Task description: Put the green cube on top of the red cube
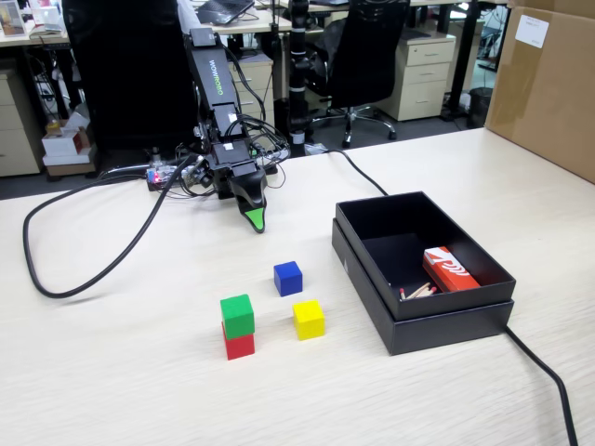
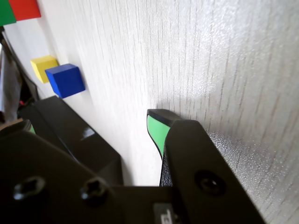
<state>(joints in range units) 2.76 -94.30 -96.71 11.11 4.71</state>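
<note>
The gripper (image 1: 257,221) hangs tip-down just above the worktop (image 1: 112,372) near its far edge, its green-lined tip pointing at the pale wood grain. Both tips show in the wrist view, and the jaws are spread wide apart; nothing is seen between them. In the wrist view the gripper (image 2: 156,122) fills the lower frame, black body and screws in the foreground, the green pad facing bare wood.

Toward the near edge, well apart from the arm, the green cube (image 1: 237,315) sits on top of the red cube (image 1: 239,345), the two stacked slightly askew. In the wrist view the pair shows only as a corner of green cube (image 2: 5,13) touching red cube (image 2: 25,8) at the top left of the frame. A blue cube (image 1: 287,277) stands between the stack and the arm, and a yellow cube (image 1: 309,319) rests just to the right of the stack.

Toward the worktop's right side lies an open black box (image 1: 437,321), holding a red-and-white packet (image 1: 448,269) and some thin sticks. A black cable (image 1: 102,265) loops across the left part of the worktop.
</note>
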